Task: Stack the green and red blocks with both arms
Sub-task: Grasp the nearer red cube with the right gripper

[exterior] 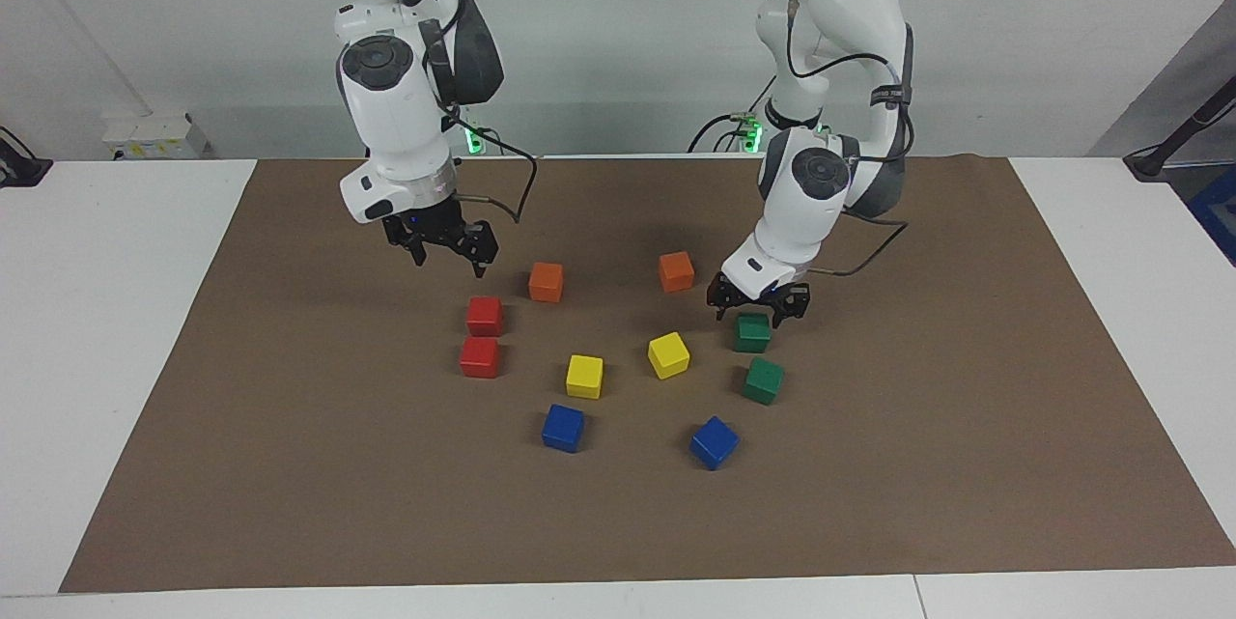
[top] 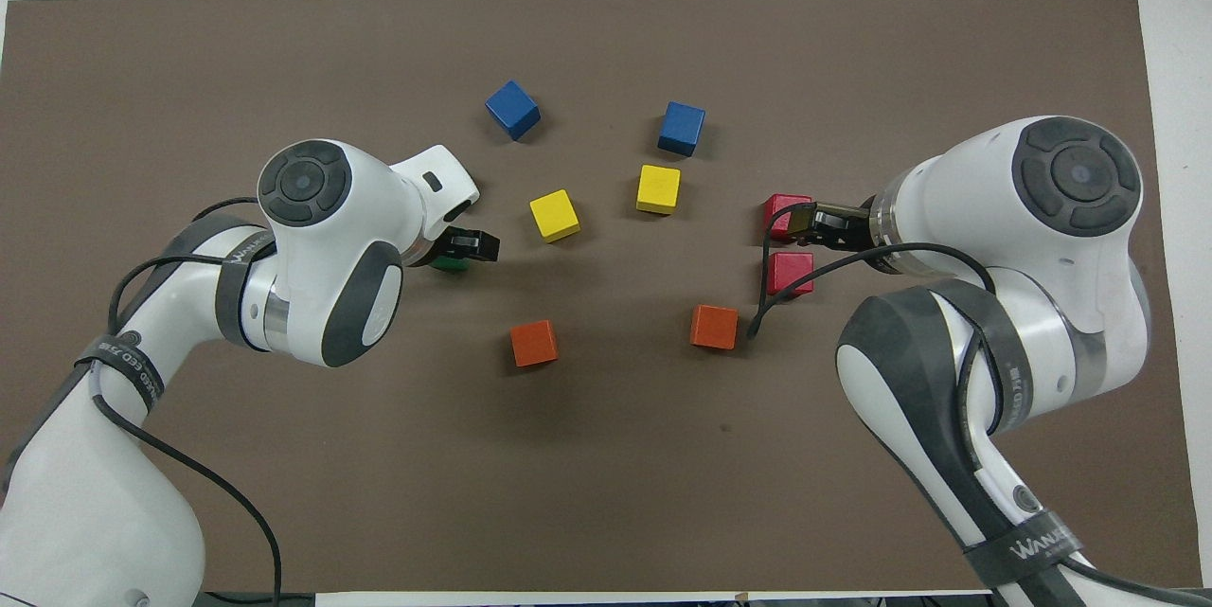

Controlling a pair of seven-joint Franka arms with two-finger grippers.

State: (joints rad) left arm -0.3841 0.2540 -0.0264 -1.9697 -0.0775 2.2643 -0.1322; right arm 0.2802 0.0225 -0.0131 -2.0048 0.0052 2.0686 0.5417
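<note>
Two green blocks lie toward the left arm's end of the mat, one point(exterior: 751, 333) nearer the robots than the other point(exterior: 763, 380). My left gripper point(exterior: 759, 312) hangs open just above the nearer green block point(top: 453, 264), a finger to each side of it. From overhead the left arm hides the farther one. Toward the right arm's end, two red blocks sit close together, one point(exterior: 484, 316) nearer the robots than the other point(exterior: 479, 357). My right gripper point(exterior: 450, 262) is open and empty in the air, close by the red blocks point(top: 791, 273).
On the brown mat point(exterior: 966, 464) there are also two orange blocks point(exterior: 546, 282) point(exterior: 676, 271) nearer the robots, two yellow blocks point(exterior: 584, 376) point(exterior: 668, 354) between the red and green pairs, and two blue blocks point(exterior: 563, 428) point(exterior: 714, 442) farthest out.
</note>
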